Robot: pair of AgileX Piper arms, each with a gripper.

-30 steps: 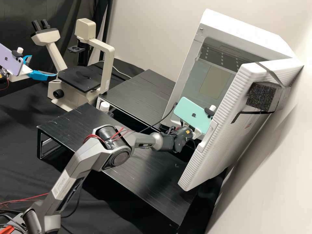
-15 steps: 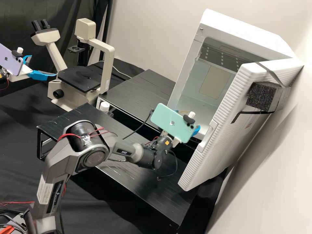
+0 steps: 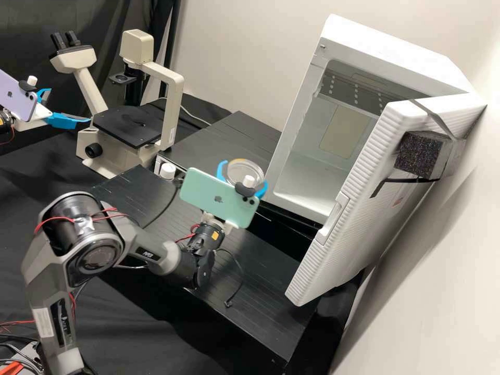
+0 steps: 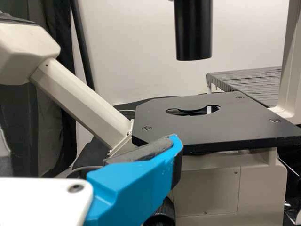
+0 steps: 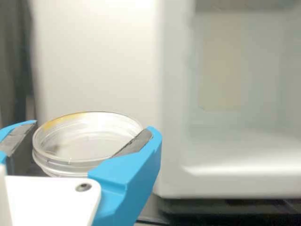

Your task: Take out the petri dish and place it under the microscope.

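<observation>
In the high view my right gripper point(image 3: 243, 176) holds the clear round petri dish point(image 3: 246, 167) above the black stand, left of the white cabinet's opening. The right wrist view shows the dish point(image 5: 87, 141), yellowish at one edge, between the two fingers of my right gripper point(image 5: 84, 134), roughly level. My left gripper point(image 3: 69, 105), fingers apart and holding nothing, is beside the cream microscope point(image 3: 172, 104) at the far left. In the left wrist view one finger of my left gripper point(image 4: 87, 150) is near the black stage point(image 4: 160, 127), beneath the dark lens tube point(image 4: 193, 30).
The white cabinet point(image 3: 291, 130) stands at the right, its ribbed door point(image 3: 364, 192) swung open with a foam block point(image 3: 416, 154) strapped on. A white-capped bottle point(image 3: 167, 171) stands between the front stand point(image 3: 125, 195) and the rear stand point(image 3: 224, 140).
My right gripper has come out of the cabinet and swung left over the front stand, bringing the petri dish into sight. The left arm has kept still.
</observation>
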